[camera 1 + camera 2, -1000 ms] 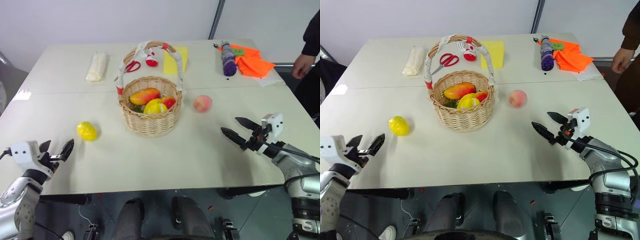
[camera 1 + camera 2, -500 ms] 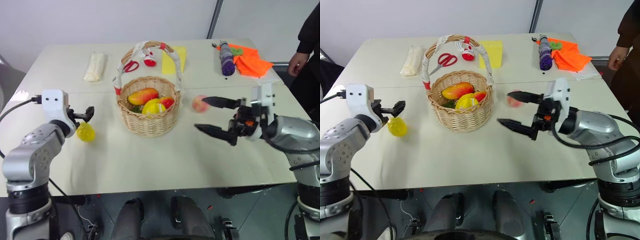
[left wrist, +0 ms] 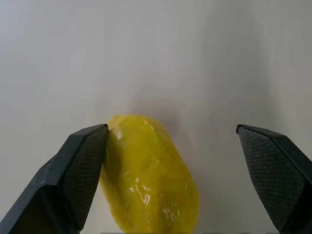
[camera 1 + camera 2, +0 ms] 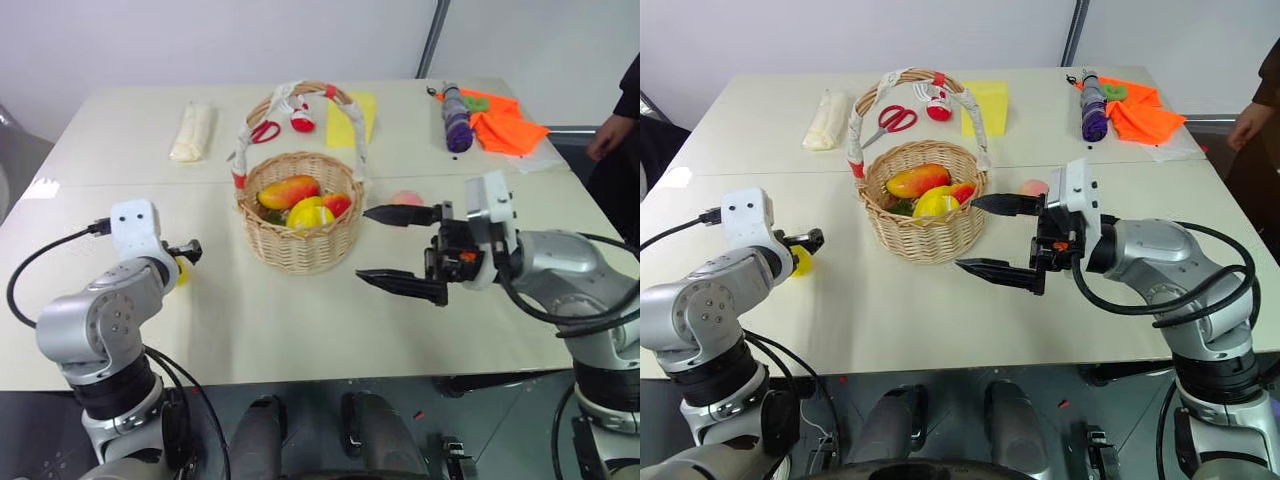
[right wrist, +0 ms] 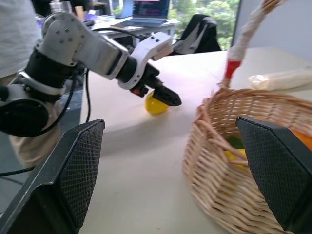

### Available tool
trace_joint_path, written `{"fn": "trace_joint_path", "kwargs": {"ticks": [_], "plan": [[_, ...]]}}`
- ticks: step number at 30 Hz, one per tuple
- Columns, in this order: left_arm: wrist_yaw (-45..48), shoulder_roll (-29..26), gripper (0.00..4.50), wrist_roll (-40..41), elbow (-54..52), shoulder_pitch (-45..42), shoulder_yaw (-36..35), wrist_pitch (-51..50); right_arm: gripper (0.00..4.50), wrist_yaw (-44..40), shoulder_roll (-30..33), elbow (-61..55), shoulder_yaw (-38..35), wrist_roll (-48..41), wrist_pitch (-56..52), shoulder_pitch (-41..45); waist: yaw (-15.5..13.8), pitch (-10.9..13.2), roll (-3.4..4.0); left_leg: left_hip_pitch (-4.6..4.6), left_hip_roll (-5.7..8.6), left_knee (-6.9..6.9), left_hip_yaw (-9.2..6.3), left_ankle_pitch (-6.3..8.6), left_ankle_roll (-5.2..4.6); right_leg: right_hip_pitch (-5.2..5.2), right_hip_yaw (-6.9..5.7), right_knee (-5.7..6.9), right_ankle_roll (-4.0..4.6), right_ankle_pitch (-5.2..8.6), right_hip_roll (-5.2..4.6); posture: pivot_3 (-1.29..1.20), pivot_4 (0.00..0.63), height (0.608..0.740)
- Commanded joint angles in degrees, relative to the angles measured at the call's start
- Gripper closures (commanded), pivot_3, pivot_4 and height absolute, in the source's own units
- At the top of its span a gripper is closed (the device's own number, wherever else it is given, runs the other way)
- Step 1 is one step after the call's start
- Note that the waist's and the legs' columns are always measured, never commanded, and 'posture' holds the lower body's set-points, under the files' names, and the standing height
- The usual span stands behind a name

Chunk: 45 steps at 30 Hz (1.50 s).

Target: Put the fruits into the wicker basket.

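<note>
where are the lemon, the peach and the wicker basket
lemon [image 3: 148, 180], left wrist view, middle of its yellow skin
peach [image 4: 1032, 187], right eye view, visible pink top
wicker basket [image 4: 300, 245], left eye view, front woven wall

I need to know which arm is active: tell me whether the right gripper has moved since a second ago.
Yes. The right gripper, jaws open, has swung in from the table's right side toward the wicker basket, and now hangs close beside it.

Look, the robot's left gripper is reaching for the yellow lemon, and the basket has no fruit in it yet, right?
Not quite. The left gripper is at the lemon, but the wicker basket already holds several fruits, as the left eye view shows.
</note>
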<state>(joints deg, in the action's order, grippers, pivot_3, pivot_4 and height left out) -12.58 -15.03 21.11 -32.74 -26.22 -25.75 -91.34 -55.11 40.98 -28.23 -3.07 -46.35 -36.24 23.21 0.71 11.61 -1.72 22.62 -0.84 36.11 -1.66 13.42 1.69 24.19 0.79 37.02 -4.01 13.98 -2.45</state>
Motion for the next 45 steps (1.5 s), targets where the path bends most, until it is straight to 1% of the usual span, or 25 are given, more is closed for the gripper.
{"fn": "trace_joint_path", "kwargs": {"ticks": [1, 9, 13, 16, 19, 20, 22, 25, 26, 27, 28, 30, 31, 33, 35, 37, 41, 45], "plan": [[0.67, -0.51, 0.00, -2.35, -1.65, 0.06, 0.28, -1.16, 0.00, -0.37, -0.36, -2.03, -0.46, -1.11, 0.62, 0.43, -0.02, 0.00, 0.00, 0.00, 0.01, 0.00, 0.01, 0.00, 0.00, 0.00, 0.00, 0.00, 0.00, 0.00, -0.01, 0.00, 0.150, 0.740], [4.08, -1.76, 0.00, -5.21, -0.78, 2.46, 0.04, -1.16, 0.00, 0.11, -0.67, -3.00, -0.46, -1.43, 0.66, 0.04, 0.03, 0.00, 0.00, 0.02, 0.00, 0.00, -0.01, 0.00, 0.00, 0.00, 0.01, -0.01, 0.03, 0.01, -0.01, 0.00, 0.150, 0.740], [6.05, -0.75, 0.00, -5.73, -0.96, 2.74, -0.66, -1.16, 0.00, 0.14, -1.01, -3.02, -0.38, -1.08, 1.05, -0.02, -0.04, 0.00, -0.01, 0.03, 0.00, 0.01, 0.00, 0.00, 0.00, 0.00, 0.01, -0.02, 0.11, 0.05, -0.02, 0.00, 0.150, 0.740], [6.65, 0.31, 0.90, -6.64, -1.23, 3.32, -1.08, -1.16, 0.00, 0.26, -1.45, -2.91, -0.45, -0.83, 1.49, 0.22, -0.05, 0.00, -0.01, 0.03, 0.01, 0.01, 0.00, 0.00, 0.00, 0.00, 0.01, -0.02, 0.09, 0.04, -0.03, 0.00, 0.150, 0.740], [7.11, 0.17, 2.32, -7.81, -1.19, 3.37, -0.73, -1.10, 0.00, 0.41, -1.77, -2.75, -0.41, -0.58, 1.74, 0.58, 0.01, 0.00, -0.01, 0.03, 0.01, 0.01, 0.00, 0.00, 0.00, 0.00, 0.01, -0.02, 0.05, 0.02, -0.03, 0.00, 0.150, 0.740], [7.54, -0.36, 2.53, -8.01, -0.95, 3.38, -0.36, -1.05, 0.00, 0.40, -1.81, -2.68, -0.36, -0.49, 1.80, 0.67, 0.03, 0.00, -0.01, 0.02, 0.01, 0.00, 0.00, 0.00, 0.00, 0.00, 0.01, -0.02, 0.05, 0.02, -0.03, 0.00, 0.150, 0.740], [8.88, -1.73, 2.53, -8.02, -0.63, 3.80, 0.04, 0.47, 0.00, 0.37, -1.85, -2.61, -0.32, -0.34, 1.90, 0.75, 0.04, 0.00, -0.01, 0.02, 0.01, 0.00, 0.00, 0.00, 0.00, 0.00, 0.01, -0.01, 0.05, 0.02, -0.02, 0.00, 0.150, 0.740], [14.06, -9.45, 2.53, -7.20, -0.90, 6.81, 3.76, 7.34, 0.00, 0.58, -1.93, -2.39, -0.39, -0.28, 1.93, 0.86, 0.23, 0.00, -0.02, 0.01, -0.01, -0.02, 0.00, 0.00, 0.00, 0.02, 0.01, -0.01, 0.09, 0.04, -0.01, 0.00, 0.150, 0.740], [17.97, -12.01, 2.53, -5.75, -1.35, 7.73, 3.17, 11.75, 0.00, 0.63, -1.78, -2.10, -0.68, -0.30, 1.91, 0.73, 0.23, 0.00, -0.02, 0.01, -0.01, -0.03, 0.00, 0.00, 0.00, 0.03, 0.02, -0.01, 0.13, 0.06, -0.01, 0.00, 0.150, 0.740], [22.02, -13.84, 2.53, -3.81, -2.02, 8.52, 2.07, 15.41, 0.00, 0.61, -1.58, -1.81, -1.03, -0.36, 1.90, 0.53, 0.12, 0.00, -0.02, 0.01, -0.03, -0.05, 0.00, 0.00, 0.00, 0.05, 0.02, -0.01, 0.21, 0.10, -0.02, 0.00, 0.150, 0.740], [28.20, -15.42, 2.53, 0.03, -3.98, 9.41, 0.37, 19.09, 0.00, 0.58, -1.36, -1.26, -1.60, -0.50, 1.88, 0.24, 0.03, 0.00, -0.01, 0.02, -0.03, -0.05, 0.00, 0.00, 0.00, 0.06, 0.02, -0.01, 0.25, 0.12, -0.03, 0.00, 0.150, 0.740], [36.73, -17.07, 2.53, 6.23, -7.21, 10.40, -1.62, 23.94, 0.00, 0.42, -1.15, 0.08, -2.40, -0.50, 2.00, 0.03, -0.15, 0.00, -0.01, 0.06, -0.05, -0.03, 0.02, 0.00, 0.00, 0.07, 0.01, -0.07, 0.31, 0.14, -0.08, 0.00, 0.150, 0.740], [39.92, -17.37, 2.53, 9.58, -8.86, 10.62, -2.42, 25.07, 0.00, 0.34, -1.10, 0.85, -2.78, -0.38, 2.15, -0.07, -0.27, 0.00, -0.01, 0.10, -0.05, -0.02, 0.02, 0.00, 0.00, 0.07, 0.00, -0.11, 0.34, 0.16, -0.15, 0.00, 0.150, 0.740], [43.51, -16.94, 2.53, 16.89, -11.70, 9.23, -2.37, 23.58, 0.00, 0.37, -0.96, 2.54, -3.46, 0.41, 2.71, -0.58, -0.32, 0.00, -0.01, 0.24, -0.06, 0.04, 0.02, 0.00, 0.01, 0.07, -0.01, -0.26, 0.34, 0.16, -0.29, 0.00, 0.150, 0.740], [43.75, -16.94, 2.53, 19.92, -12.69, 6.64, 0.60, 23.16, 0.00, 0.41, -0.92, 3.64, -3.60, 1.41, 3.36, -1.07, -0.25, 0.00, -0.01, 0.39, -0.03, 0.12, 0.05, 0.00, 0.00, 0.06, 0.00, -0.39, 0.34, 0.13, -0.34, 0.00, 0.150, 0.740], [40.76, -15.76, 2.53, 19.42, -11.31, 2.05, 5.12, 23.39, 0.00, 0.73, -1.15, 3.93, -3.60, 2.04, 3.76, -1.51, -0.32, 0.00, -0.02, 0.48, 0.03, 0.18, 0.05, 0.00, 0.00, 0.07, 0.01, -0.45, 0.27, 0.08, -0.34, 0.00, 0.150, 0.740], [35.42, -14.51, 2.53, 13.14, -5.39, -6.59, 16.75, 25.71, 0.00, 2.08, -2.04, 3.55, -3.77, 2.55, 4.08, -2.02, -0.11, -0.01, -0.02, 0.54, 0.16, 0.26, 0.00, -0.01, -0.01, 0.07, 0.01, -0.48, -0.15, -0.16, -0.22, 0.00, 0.150, 0.740], [33.07, -13.31, 2.53, 6.46, 2.48, -11.01, 24.82, 31.88, 0.00, 4.19, -2.20, 2.66, -3.93, 3.20, 3.82, -3.29, 0.11, -0.01, -0.02, 0.51, 0.13, 0.19, 0.00, -0.01, -0.01, 0.11, 0.03, -0.48, -0.23, -0.21, -0.11, 0.00, 0.150, 0.740]]}}
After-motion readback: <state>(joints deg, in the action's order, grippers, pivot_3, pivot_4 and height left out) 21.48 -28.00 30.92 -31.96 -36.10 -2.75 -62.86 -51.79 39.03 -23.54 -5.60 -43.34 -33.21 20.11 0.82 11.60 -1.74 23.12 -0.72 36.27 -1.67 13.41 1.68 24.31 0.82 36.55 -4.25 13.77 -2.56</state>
